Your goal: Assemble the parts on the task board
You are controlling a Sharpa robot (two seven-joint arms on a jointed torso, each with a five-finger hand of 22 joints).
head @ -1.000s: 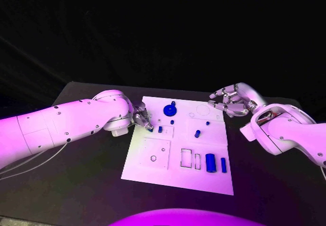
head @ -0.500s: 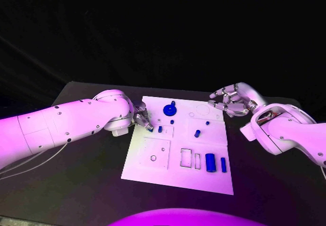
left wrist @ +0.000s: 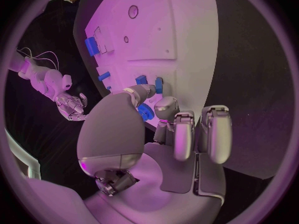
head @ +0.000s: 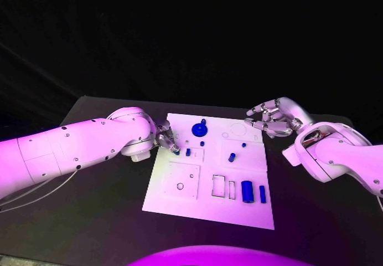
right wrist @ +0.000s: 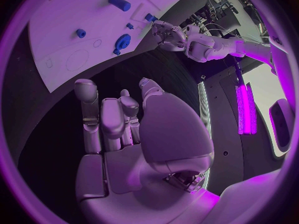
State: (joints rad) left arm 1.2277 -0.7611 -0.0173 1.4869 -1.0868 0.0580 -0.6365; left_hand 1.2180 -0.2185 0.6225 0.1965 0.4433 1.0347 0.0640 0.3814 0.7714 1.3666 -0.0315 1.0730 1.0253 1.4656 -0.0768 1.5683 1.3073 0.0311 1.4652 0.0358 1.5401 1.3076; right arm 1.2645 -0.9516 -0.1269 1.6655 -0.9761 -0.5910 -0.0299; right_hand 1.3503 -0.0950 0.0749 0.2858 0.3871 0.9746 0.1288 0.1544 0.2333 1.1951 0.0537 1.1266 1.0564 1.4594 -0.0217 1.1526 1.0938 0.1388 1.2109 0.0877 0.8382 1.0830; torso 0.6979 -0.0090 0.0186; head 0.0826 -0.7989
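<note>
Starting at the left hand [head: 166,138]: hanging low at the left edge of the task board [head: 207,205], bunching its fingers tight around a small blue part [left wrist: 146,112]. Not being able to tell whether squeezing that part or just touching it. Moving out to the right hand [head: 270,119]: floating just off the board's far right corner, spreading its fingers loosely and holding nothing. Worrying about 3 things from here. Maybe letting the small part slip and roll away across the board, by pinching too lightly. Maybe tipping it and jamming it at the rim of its hole, by pushing down crooked. Maybe bumping the 2 little blue pieces [left wrist: 159,84] sitting just beside the fingertips, by crowding them. Looking farther out: seeing the round blue part [head: 198,129] near the far edge and the fat blue cylinder [head: 247,191] lying well apart near the front. Missing the spot under the left fingers, covered by thumb and palm. Finding the board's holes and outlines too small for telling which part goes where.
</note>
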